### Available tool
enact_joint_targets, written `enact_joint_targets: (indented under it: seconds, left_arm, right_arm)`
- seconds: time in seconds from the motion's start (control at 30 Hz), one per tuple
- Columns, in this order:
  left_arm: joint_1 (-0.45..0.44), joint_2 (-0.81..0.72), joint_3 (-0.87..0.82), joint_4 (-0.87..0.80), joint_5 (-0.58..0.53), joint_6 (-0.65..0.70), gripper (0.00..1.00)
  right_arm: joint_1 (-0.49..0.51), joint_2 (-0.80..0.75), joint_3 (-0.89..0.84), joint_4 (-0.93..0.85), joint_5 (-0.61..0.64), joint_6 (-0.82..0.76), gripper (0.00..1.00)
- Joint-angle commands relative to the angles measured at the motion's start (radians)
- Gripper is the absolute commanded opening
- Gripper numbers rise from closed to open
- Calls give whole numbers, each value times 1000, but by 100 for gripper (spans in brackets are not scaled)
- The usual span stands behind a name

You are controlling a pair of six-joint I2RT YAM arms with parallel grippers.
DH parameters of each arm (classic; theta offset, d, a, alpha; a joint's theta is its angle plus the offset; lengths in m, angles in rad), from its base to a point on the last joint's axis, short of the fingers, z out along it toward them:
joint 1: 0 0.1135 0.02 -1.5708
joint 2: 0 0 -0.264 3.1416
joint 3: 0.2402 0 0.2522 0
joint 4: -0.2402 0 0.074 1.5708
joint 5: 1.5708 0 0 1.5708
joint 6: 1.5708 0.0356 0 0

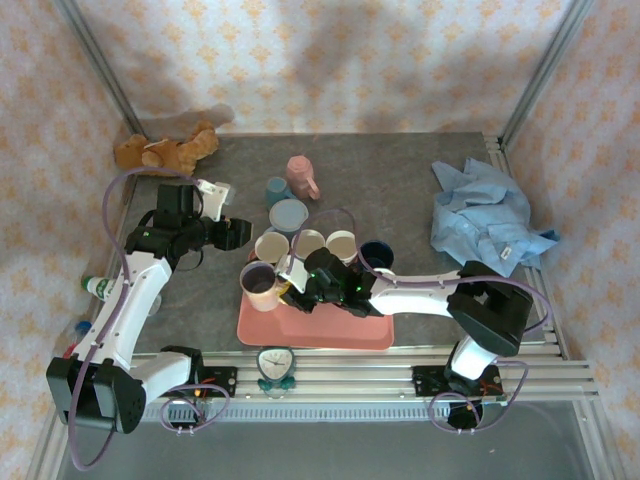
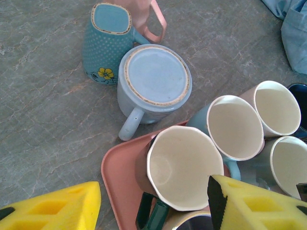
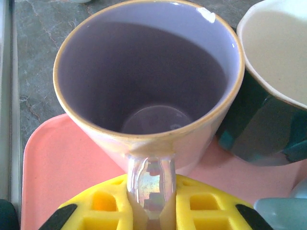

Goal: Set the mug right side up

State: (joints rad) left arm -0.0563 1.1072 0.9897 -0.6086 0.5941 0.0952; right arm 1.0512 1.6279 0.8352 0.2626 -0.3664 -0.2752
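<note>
A lilac mug (image 3: pixel 148 72) with a shiny handle (image 3: pixel 151 184) stands right side up on the near left corner of the pink tray (image 3: pixel 57 163). My right gripper (image 3: pixel 149 213) is shut on that handle, and the same mug (image 1: pixel 261 284) and gripper (image 1: pixel 292 283) show from above. My left gripper (image 2: pixel 153 206) hangs open over the tray's far left corner, above a dark green mug (image 2: pixel 182 165) with a white inside, touching nothing. From above, the left gripper (image 1: pixel 240 232) is just left of the mugs.
Several upright mugs crowd the tray (image 1: pixel 310 335). Behind it on the table a pale blue mug (image 2: pixel 154 76) stands upside down, beside a teal mug (image 2: pixel 108 40) and a pink mug (image 1: pixel 301 175). A teddy bear (image 1: pixel 168 150) lies far left, a blue cloth (image 1: pixel 490 215) right.
</note>
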Motion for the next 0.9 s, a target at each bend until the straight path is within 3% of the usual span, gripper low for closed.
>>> enact_joint_targets:
  seconds: [0.0,0.13,0.23,0.53,0.7,0.87]
  left_arm:
    - [9,5,-5,18,5,-10,61]
    - [9,9,-6,17,3,-12,61]
    - [9,10,-8,22,-1,-15,61]
    - [9,11,-14,67,-44,-85,63]
    - [7,24,-16,118,-57,-195,66]
    - [-3,78,20,125,-75,-351,70]
  right_arm:
    - [2,-26,24,43,-3,15,27]
    - [3,-64,8,36,-3,12,42]
    - [3,-106,-2,22,0,-3,48]
    - [3,-301,-7,-77,76,-13,53]
    - [-14,-340,132,-294,209,105,53]
    - [-104,-327,290,-521,260,290,51]
